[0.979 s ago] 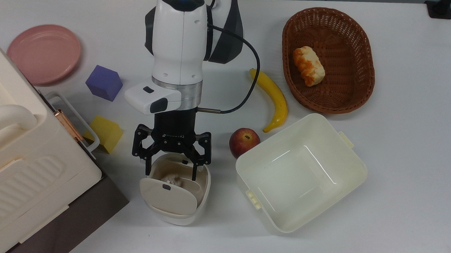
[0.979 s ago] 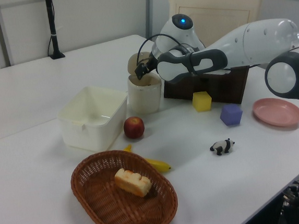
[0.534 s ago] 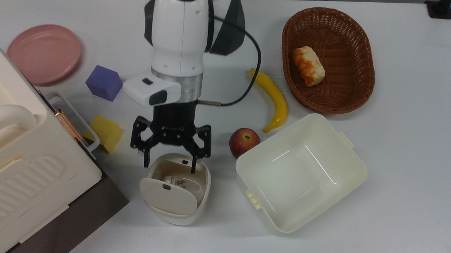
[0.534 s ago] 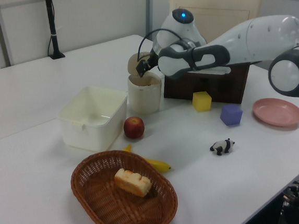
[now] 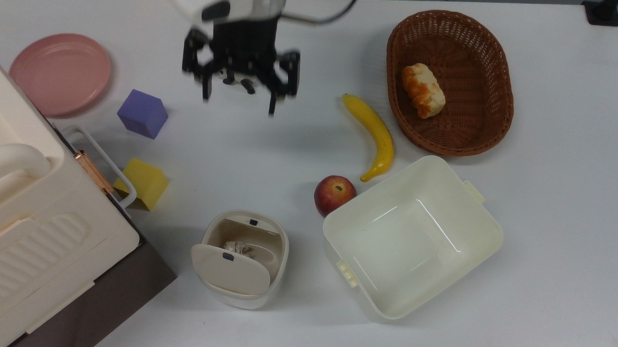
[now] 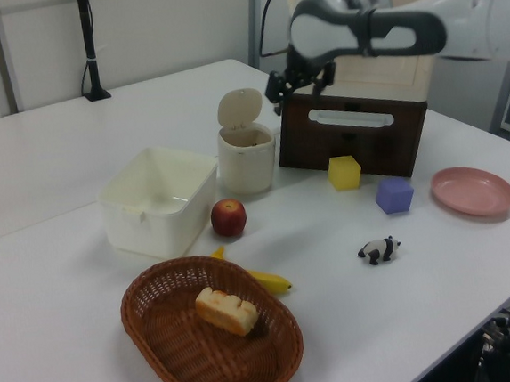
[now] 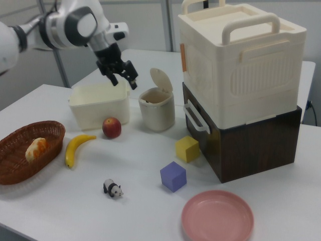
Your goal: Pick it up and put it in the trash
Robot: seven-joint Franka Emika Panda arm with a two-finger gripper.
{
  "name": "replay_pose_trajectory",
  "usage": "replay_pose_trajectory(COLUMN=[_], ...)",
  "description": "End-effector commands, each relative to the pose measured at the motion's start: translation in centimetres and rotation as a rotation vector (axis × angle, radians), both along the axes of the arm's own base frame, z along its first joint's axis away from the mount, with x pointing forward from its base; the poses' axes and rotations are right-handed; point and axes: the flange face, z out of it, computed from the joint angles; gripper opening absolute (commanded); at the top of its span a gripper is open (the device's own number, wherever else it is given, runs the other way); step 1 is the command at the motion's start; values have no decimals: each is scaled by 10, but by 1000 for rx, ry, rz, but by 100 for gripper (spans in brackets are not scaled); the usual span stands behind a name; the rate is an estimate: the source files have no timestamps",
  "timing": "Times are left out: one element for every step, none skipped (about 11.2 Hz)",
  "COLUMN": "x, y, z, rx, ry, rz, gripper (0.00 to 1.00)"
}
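Now we see the crumpled paper ball (image 5: pixel 237 247) lying inside the small cream bin (image 5: pixel 277 267), whose swing lid (image 5: pixel 230 269) is tipped open; in the right view the lid (image 7: pixel 161 79) stands upright above the bin's rim (image 7: pixel 156 103). We find the gripper (image 5: pixel 237 98) high above the white table (image 5: pixel 560 218), well apart from the bin, with its black fingers (image 5: pixel 206 91) spread wide and nothing between them. In the left view the gripper (image 6: pixel 295 82) hangs above and to the left view's right of the bin (image 6: pixel 246 160), in front of the stacked cream and brown boxes (image 6: pixel 358 137). In the top view we note the red apple (image 5: pixel 334 194) just beside the rectangular cream tub (image 5: pixel 488 230), the banana (image 5: pixel 374 134) between apple and wicker basket (image 5: pixel 496 125), which holds a bread roll (image 5: pixel 423 90). A purple block (image 5: pixel 142 113), yellow block (image 5: pixel 146 183) and pink plate (image 5: pixel 60 73) lie toward the top view's left, and the panda figurine (image 7: pixel 113 189) sits near the purple block (image 7: pixel 173 176) in the right view
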Motion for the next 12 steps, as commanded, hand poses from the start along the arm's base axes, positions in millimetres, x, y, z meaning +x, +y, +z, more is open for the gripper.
replay_pose_trajectory(x=[-57, -67, -77, -86, -93, -97, -100, -101, -101, -101, -101, -101], y=[-5, -6, -5, -14, -22, -24, -26, -33, -35, -36, -34, -33], z=[23, 23, 25, 31, 35, 36, 39, 40, 39, 39, 39, 38], rx=[-9, 1, 36, 64, 89, 115, 118, 122, 123, 125, 128, 134], ry=[145, 171, 197, 216, 240, 256, 263, 261, 266, 263, 265, 266], rz=[-4, 6, -2, -23, -32, 3, 15, -3, -8, -9, -5, -4], gripper=[100, 100, 100, 100, 100, 100, 100, 100, 100, 100, 100, 100])
